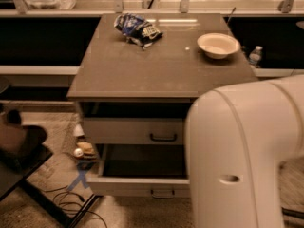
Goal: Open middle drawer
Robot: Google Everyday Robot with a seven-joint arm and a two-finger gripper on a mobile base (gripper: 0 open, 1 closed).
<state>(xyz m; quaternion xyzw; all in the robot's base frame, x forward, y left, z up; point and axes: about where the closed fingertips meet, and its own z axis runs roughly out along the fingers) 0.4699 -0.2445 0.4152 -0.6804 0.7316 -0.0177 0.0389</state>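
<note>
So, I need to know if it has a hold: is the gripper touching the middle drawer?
Cannot tell. In the camera view the arm's pale housing covers the right end of the middle drawer, hiding the gripper behind it.

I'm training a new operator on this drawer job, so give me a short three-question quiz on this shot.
1. True or false: the middle drawer is pulled out further than the drawer above it.
2. What sits on the cabinet top near its right edge? A) white bowl B) red mug C) laptop
3. Fill in: the end effector is ___ in this view; the white robot arm fills the right foreground.

Key: 1 true; 2 A; 3 not visible.
</note>
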